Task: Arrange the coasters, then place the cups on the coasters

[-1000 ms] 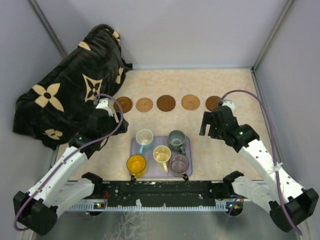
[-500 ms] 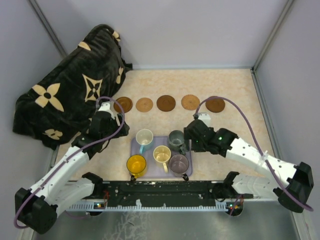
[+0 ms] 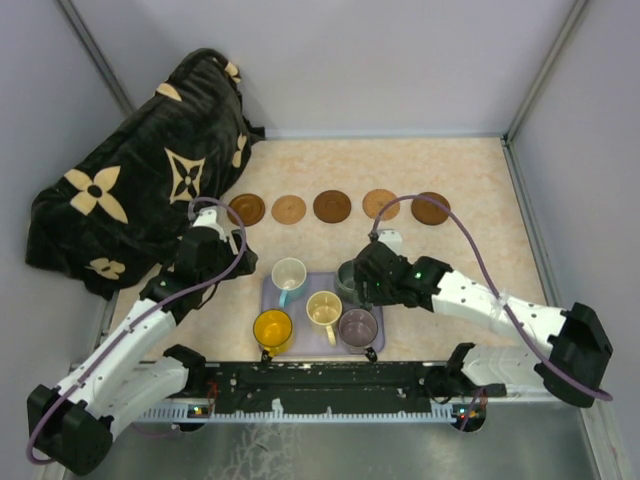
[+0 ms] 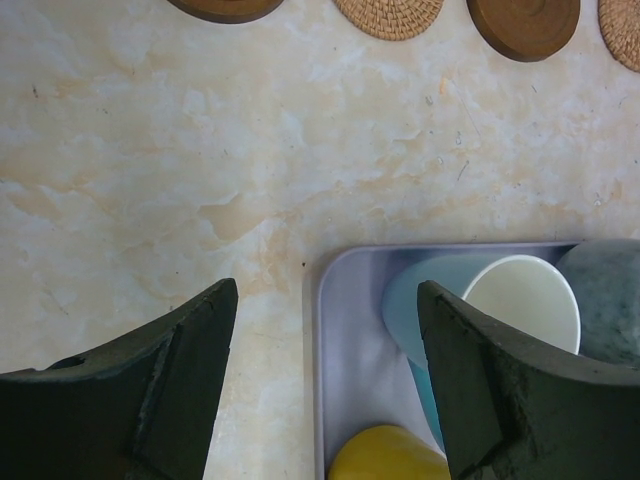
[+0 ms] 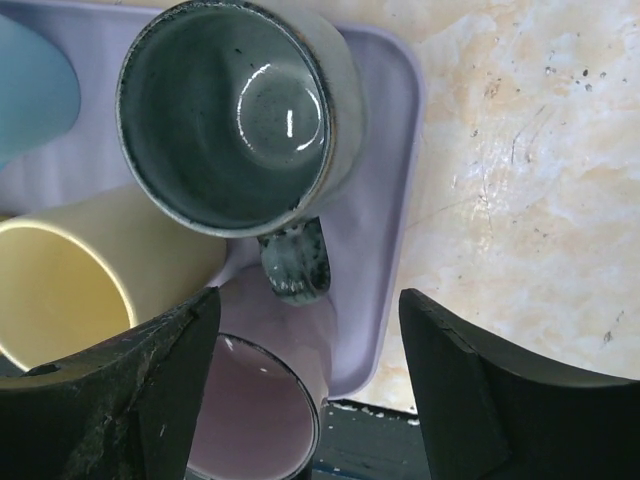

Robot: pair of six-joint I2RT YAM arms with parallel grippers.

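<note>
Five round coasters lie in a row at the back: dark point(image 3: 246, 209), tan point(image 3: 288, 209), dark point(image 3: 332, 206), tan point(image 3: 381, 204), dark point(image 3: 431, 208). The cups stand on the lavender tray point(image 3: 269, 300): white-and-blue point(image 3: 289, 273), cream point(image 3: 323, 308), yellow point(image 3: 272, 327), mauve point(image 3: 358, 326), and grey-green point(image 5: 230, 110). My right gripper point(image 5: 308, 305) hangs open over the grey-green cup's handle point(image 5: 295, 260) and partly hides that cup in the top view. Open and empty, my left gripper point(image 4: 325, 300) hovers over the tray's left edge point(image 4: 318, 340), near the white-and-blue cup point(image 4: 520, 300).
A black blanket with tan flower shapes point(image 3: 130, 170) is heaped at the back left, close to the leftmost coaster. Grey walls close in the marble-patterned table point(image 3: 470, 260) on three sides. The arm bases and a black rail point(image 3: 320, 380) line the near edge.
My right arm has swung from beside the rightmost coaster down to the tray, over the grey-green cup, its jaws narrowing a little. The left arm has edged slightly toward the tray.
</note>
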